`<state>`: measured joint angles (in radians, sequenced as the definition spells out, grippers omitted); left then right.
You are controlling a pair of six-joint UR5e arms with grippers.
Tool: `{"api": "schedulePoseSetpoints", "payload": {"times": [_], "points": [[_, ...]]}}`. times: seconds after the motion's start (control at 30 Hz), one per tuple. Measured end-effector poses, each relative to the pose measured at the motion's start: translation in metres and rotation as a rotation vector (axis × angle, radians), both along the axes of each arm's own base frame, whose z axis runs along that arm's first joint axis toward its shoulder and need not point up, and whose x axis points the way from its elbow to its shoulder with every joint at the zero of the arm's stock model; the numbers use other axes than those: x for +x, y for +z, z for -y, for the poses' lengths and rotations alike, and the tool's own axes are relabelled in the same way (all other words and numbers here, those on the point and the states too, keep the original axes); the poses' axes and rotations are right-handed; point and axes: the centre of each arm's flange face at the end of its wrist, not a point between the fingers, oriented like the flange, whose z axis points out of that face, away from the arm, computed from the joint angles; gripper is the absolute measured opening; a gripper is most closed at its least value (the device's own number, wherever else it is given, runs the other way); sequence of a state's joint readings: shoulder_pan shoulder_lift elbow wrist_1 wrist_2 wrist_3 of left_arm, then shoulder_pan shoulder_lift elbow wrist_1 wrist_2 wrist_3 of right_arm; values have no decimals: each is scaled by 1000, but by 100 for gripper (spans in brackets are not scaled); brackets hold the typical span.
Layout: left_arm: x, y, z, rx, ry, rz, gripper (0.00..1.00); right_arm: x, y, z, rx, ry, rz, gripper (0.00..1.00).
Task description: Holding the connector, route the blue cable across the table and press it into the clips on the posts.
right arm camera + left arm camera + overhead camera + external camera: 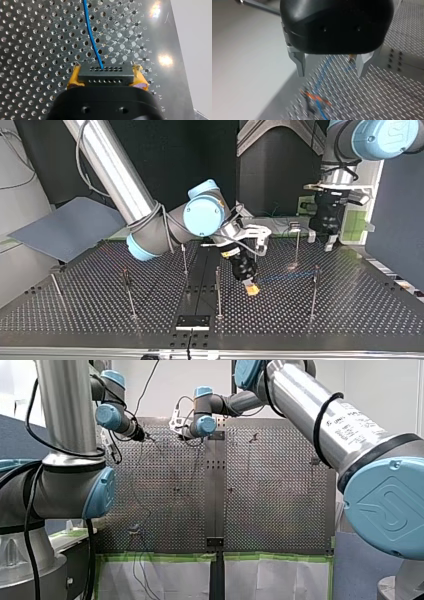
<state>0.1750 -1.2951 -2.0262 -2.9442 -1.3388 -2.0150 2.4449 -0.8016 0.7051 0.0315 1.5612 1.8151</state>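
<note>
My right gripper [107,69] has its yellow pads [75,76] shut on a black connector [105,76]. A blue cable [92,37] leaves the connector's middle and runs ahead over the perforated table [37,50]. In the top view this gripper [252,289] hangs low near the table's middle, and the blue cable [287,276] stretches from it toward a thin post [314,292]. My left gripper [332,73] stands open, with bare metal fingers [299,65] and nothing between them. Below it lie a blurred stretch of blue cable [323,72] and an orange-marked clip [315,98]. In the top view it [320,241] hovers at the back right.
Several thin upright posts stand on the table, among them one [218,292] near the front middle, one [129,292] at the front left and one [297,247] at the back. A dark plate [192,321] sits at the front edge. A grey board [65,232] lies off the table's left.
</note>
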Motion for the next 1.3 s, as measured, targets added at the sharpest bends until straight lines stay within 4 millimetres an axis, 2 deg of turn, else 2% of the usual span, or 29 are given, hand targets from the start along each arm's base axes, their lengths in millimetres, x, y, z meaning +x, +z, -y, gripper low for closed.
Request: {"api": "schedulePoseSetpoints", "payload": {"times": [0.17, 0.53, 0.87, 1.3], "points": [[9, 18, 8, 8, -43, 61, 100, 1, -1, 0, 0, 0, 0, 0], [39, 14, 19, 38, -67, 54, 100, -1, 1, 2, 0, -4, 2, 0], [68, 32, 28, 35, -78, 107, 100, -2, 1, 3, -1, -6, 2, 0], [88, 26, 39, 33, -107, 101, 100, -2, 4, 4, -5, -6, 8, 0]]}}
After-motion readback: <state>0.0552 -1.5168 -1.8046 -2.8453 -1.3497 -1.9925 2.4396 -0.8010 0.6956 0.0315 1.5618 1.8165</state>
